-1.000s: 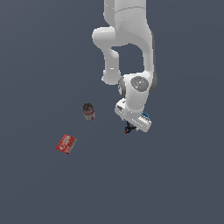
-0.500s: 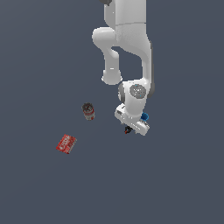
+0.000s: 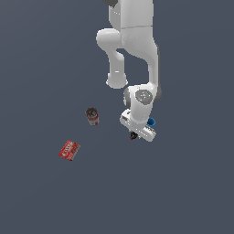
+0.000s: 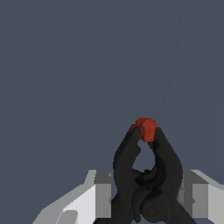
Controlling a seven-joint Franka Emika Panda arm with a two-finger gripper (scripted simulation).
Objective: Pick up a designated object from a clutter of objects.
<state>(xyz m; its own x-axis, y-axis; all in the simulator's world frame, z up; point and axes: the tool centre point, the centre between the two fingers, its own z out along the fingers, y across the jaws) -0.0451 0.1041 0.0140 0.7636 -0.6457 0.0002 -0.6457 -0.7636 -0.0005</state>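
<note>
Now our gripper straddles the clamp at frame centre-bottom; can't tell if pinched, lift's left.

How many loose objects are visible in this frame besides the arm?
4: red-labelled can at centre-left; flat red box lower toward the exterior view's left; blue cup, mostly hidden behind the gripper; black-and-red clamp between the gripper's fingers.
</note>
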